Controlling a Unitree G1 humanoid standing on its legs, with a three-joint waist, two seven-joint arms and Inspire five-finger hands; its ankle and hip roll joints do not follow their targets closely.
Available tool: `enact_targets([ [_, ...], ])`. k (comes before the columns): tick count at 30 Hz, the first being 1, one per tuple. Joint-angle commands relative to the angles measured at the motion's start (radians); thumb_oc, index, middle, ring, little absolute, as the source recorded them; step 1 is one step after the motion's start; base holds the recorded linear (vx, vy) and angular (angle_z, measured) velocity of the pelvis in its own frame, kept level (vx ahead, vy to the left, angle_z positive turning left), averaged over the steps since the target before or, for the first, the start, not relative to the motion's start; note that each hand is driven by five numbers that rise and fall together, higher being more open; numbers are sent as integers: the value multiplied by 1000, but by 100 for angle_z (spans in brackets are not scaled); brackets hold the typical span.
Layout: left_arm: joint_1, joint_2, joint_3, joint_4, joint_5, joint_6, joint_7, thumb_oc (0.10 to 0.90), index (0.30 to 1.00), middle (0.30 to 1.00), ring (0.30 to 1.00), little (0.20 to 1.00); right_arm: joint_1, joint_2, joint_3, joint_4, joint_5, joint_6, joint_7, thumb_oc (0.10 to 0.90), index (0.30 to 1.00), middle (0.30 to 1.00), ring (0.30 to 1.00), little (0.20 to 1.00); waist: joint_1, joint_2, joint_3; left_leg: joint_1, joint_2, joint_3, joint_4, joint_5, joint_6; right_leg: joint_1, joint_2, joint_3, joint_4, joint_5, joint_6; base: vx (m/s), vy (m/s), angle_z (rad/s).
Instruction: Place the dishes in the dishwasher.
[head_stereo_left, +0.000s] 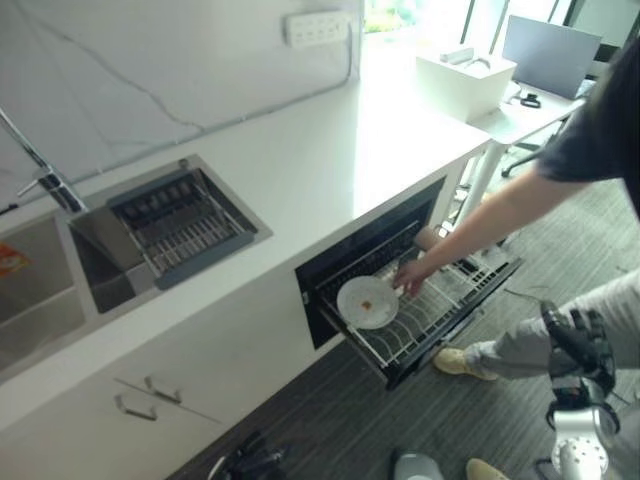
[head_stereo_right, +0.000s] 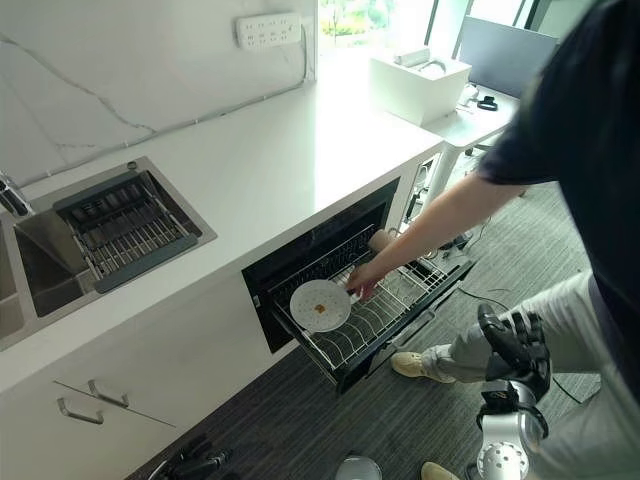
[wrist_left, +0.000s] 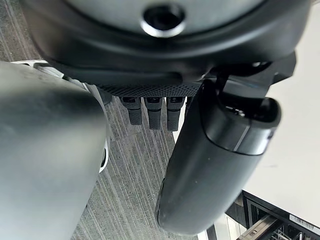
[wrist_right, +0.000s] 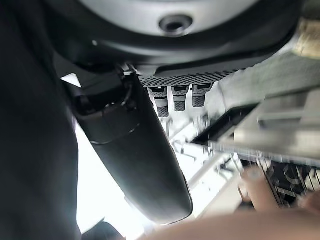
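The dishwasher drawer (head_stereo_left: 400, 372) stands pulled out under the white counter, with its wire rack (head_stereo_left: 445, 305) exposed. A person's hand (head_stereo_left: 410, 272) holds a white plate (head_stereo_left: 368, 302) with a small orange smear, tilted face up at the near end of the rack. A tan cup-like thing (head_stereo_right: 380, 240) lies at the back of the rack. My right hand (head_stereo_right: 515, 345) hangs to the right of the drawer, beside the person's legs, with its fingers relaxed and holding nothing. My left hand (head_stereo_left: 250, 460) hangs low over the dark floor in front of the cabinets, empty, fingers (wrist_left: 154, 111) straight.
The person stands at the right, arm stretched over the drawer, with a shoe (head_stereo_left: 460, 362) beside it. A sink (head_stereo_left: 60, 270) with a dark drainer basket (head_stereo_left: 185, 225) sits in the counter (head_stereo_left: 330, 150). A white box (head_stereo_left: 465, 80) and a desk with a monitor (head_stereo_left: 550, 55) stand beyond.
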Motion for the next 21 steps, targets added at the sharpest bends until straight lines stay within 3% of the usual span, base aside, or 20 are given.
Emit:
enact_targets([
  [1, -22, 32, 8, -15, 25, -56, -29, 800, 900, 900, 900, 900, -104, -39, -59, -45, 119, -46, -3, 800, 900, 900, 900, 900, 17, -12, 26, 30, -4, 26, 128, -174, -9, 48, 54, -79, -18, -60, 3, 9, -31, 2],
  [6, -26, 45, 5, 16, 39, -38, -37, 800, 900, 900, 900, 900, -107, -36, -64, 100, 237, -26, 6, 800, 900, 900, 900, 900, 40, -4, 19, 17, -14, 1, 128, -171, -14, 57, 54, -98, -18, -66, -1, 11, -42, 16],
  [10, -19, 46, 5, 23, 37, -32, -36, 800, 900, 900, 900, 900, -110, -30, -50, 124, 233, -20, 23, 800, 900, 900, 900, 900, 53, -3, 18, 11, -20, -13, 128, -170, -14, 61, 49, -113, -18, -66, -1, 1, -23, 19],
  [15, -7, 41, 9, 3, 36, -24, -26, 800, 900, 900, 900, 900, -118, -29, -35, 72, 168, -16, 31, 800, 900, 900, 900, 900, 65, -5, 19, 7, -28, -30, 128, -171, -11, 66, 47, -121, -18, -66, -1, 16, -2, 10],
  [16, -2, 32, 14, -19, 33, -14, -11, 800, 900, 900, 900, 900, -122, -27, -20, -24, 60, -45, 3, 800, 900, 900, 900, 900, 70, -6, 23, 4, -33, -39, 128, -171, -7, 68, 46, -123, -18, -67, -2, 27, 10, 8],
  [19, 8, 26, 22, -34, 35, -9, -1, 800, 900, 900, 900, 900, -122, -25, -22, -114, 15, -68, -13, 800, 900, 900, 900, 900, 71, -7, 24, 3, -35, -42, 128, -172, -4, 68, 45, -123, -18, -67, -2, 20, 15, 7],
  [21, 16, 17, 31, -38, 34, -11, 6, 800, 900, 900, 900, 900, -123, -20, -20, -198, -63, -120, -40, 800, 900, 900, 900, 900, 72, -9, 25, 2, -36, -42, 128, -174, -1, 67, 42, -123, -18, -66, 0, 18, 28, 6],
])
